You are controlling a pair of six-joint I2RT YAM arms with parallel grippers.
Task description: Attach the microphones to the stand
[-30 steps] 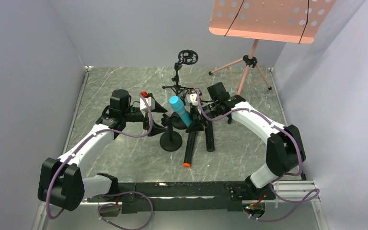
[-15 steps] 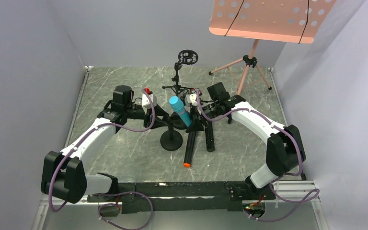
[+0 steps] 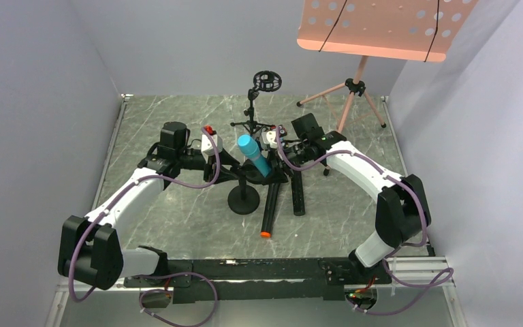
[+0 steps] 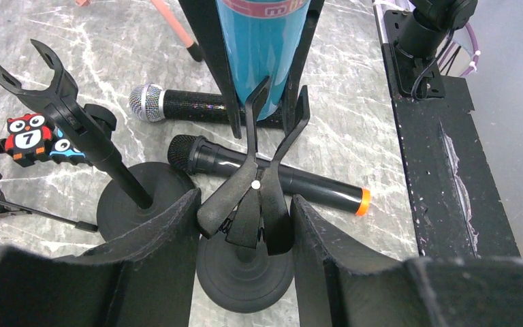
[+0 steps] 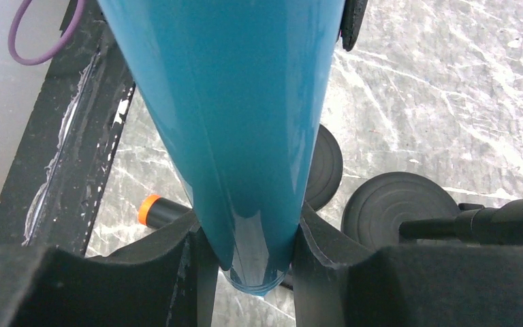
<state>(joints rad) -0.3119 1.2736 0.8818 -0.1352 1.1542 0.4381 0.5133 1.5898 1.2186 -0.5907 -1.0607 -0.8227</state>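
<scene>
Two grippers meet at the round-base stand (image 3: 244, 199) in the middle of the marble table (image 3: 177, 122). The right gripper (image 5: 248, 235) is clamped on the tail end of the light blue microphone (image 5: 225, 102) and carries it tilted, head up. Its lower end sits at the mouth of the stand's forked clip (image 4: 255, 170). I judge this pose is meant to line the barrel up with the prongs so it can be pressed in; whether it is seated yet I cannot tell.

The left gripper (image 4: 245, 201) straddles the neck of the clip, and its fingers seem pressed against both sides. That is probably a brace, so the stand neither tips nor swivels under the push.

The black microphone with the orange end (image 4: 272, 174) lies flat on the table just to the right of the stand's base. The silver-mesh microphone (image 4: 177, 104) lies beyond it, and neither is attached. A second stand (image 4: 75, 129) with an empty clip waits to the side.

For writing, an owl sticker (image 4: 27, 135) beside that stand bears a "7". The blue microphone has a pale pink band with red letters (image 4: 262, 8), but the frame cuts it off and only something like an "m" can be read.
</scene>
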